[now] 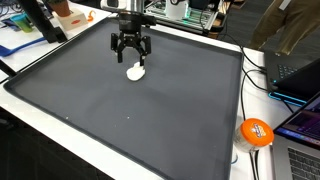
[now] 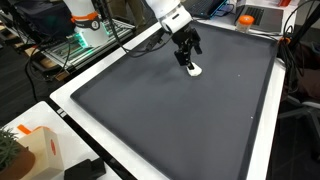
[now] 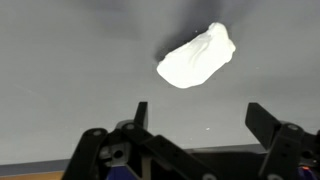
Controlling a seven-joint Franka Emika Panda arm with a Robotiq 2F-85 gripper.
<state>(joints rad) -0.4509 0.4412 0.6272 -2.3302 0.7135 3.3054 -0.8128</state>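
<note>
A small white crumpled lump (image 1: pixel 136 71) (image 2: pixel 194 69) lies on the dark grey mat (image 1: pixel 150 115) (image 2: pixel 170 110). My gripper (image 1: pixel 131 55) (image 2: pixel 189 56) hangs just above it, fingers pointing down and spread wide. In the wrist view the white lump (image 3: pixel 197 57) sits beyond the fingertips, apart from them, and the gripper (image 3: pixel 198 113) stands open with only bare mat between its fingers. Nothing is held.
The mat has a raised dark grey border (image 1: pixel 200 38). An orange-lidded jar (image 1: pixel 256 132) and laptops (image 1: pixel 295 75) lie beside one edge. A box (image 2: pixel 35 150) and a plant stand off a corner. Cables and equipment crowd the far bench (image 2: pixel 90 30).
</note>
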